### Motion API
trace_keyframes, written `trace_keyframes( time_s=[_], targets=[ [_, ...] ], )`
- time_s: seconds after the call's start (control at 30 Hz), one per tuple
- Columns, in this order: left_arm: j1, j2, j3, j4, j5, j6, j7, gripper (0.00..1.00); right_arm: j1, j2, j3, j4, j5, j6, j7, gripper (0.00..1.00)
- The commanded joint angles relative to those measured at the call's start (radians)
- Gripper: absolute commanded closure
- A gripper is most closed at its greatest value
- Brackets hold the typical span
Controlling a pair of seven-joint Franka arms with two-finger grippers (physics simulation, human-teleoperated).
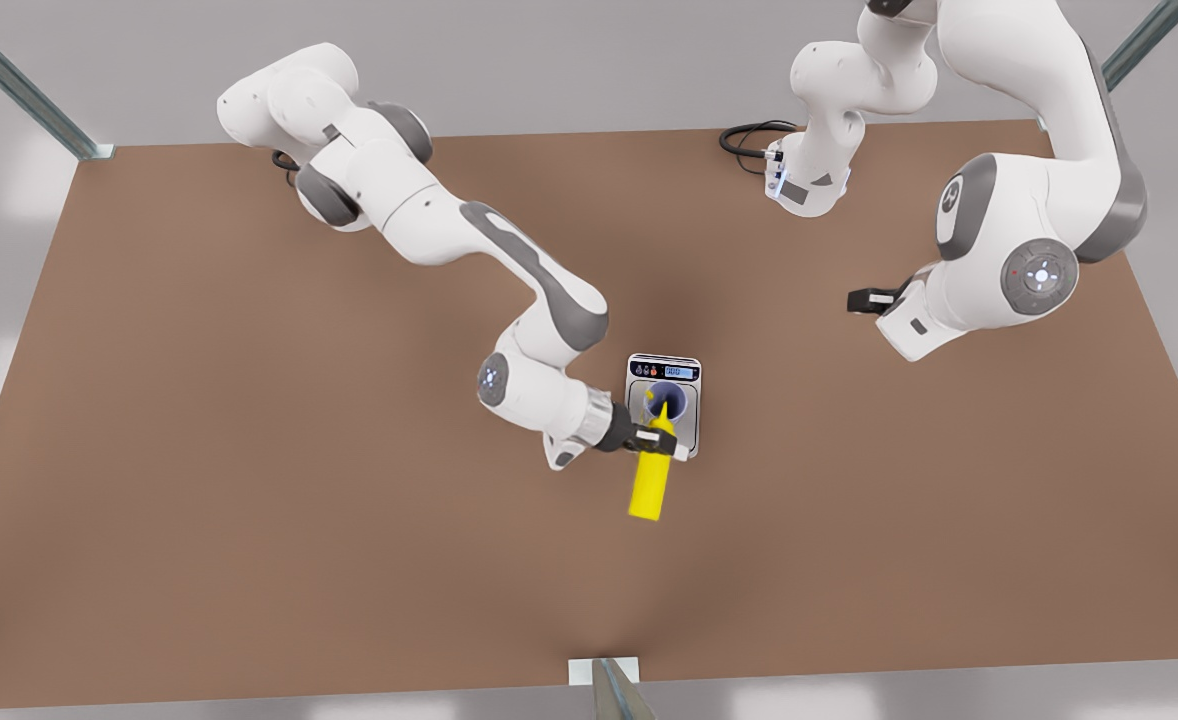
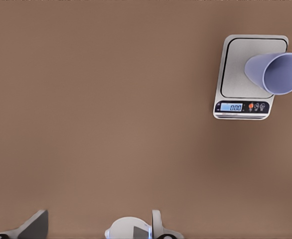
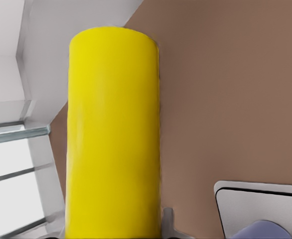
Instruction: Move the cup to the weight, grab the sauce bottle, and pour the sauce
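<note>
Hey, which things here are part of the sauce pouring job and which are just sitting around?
Part of the job:
- sauce bottle, tipped nozzle-first over the cup, held in the right gripper
- cup, standing on the weight
- weight

Just there:
- table
- black cable by the far arm's base
- left gripper, waiting off to the side

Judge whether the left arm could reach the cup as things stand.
Probably not cleanly: the right gripper holds the bottle tipped over the cup on the scale, blocking the way from above. The left gripper waits far off.
</note>
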Motion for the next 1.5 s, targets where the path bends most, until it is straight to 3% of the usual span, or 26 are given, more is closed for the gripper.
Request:
trace_keyframes(
  time_s=[0.0,0.27,1.0,1.17,1.27,1.47],
  targets=[
    [0.000,0.001,0.000,0.000,0.000,0.001,0.000,0.00,0.001,0.000,0.000,0.000,-0.008,-0.004,-0.009,0.61],
    [0.000,0.007,0.000,0.000,0.000,0.002,0.002,0.00,0.056,-0.009,-0.003,-0.114,-0.054,0.168,-0.139,0.61],
    [0.000,0.021,0.000,0.023,-0.001,-0.001,0.006,0.00,0.064,-0.019,-0.003,-0.172,-0.095,0.256,-0.248,0.61],
    [0.000,0.023,-0.003,0.020,-0.018,-0.007,0.015,0.00,-0.021,-0.124,0.074,-0.246,-0.083,0.233,-0.096,0.61],
    [-0.005,0.042,-0.029,0.017,-0.018,-0.009,0.015,0.00,-0.127,-0.253,0.118,-0.407,-0.023,0.231,-0.099,0.61],
    [-0.005,0.055,-0.028,0.018,-0.007,-0.012,0.017,0.00,-0.314,-0.474,0.124,-0.572,0.149,-0.010,-0.017,0.61]
  ],
)
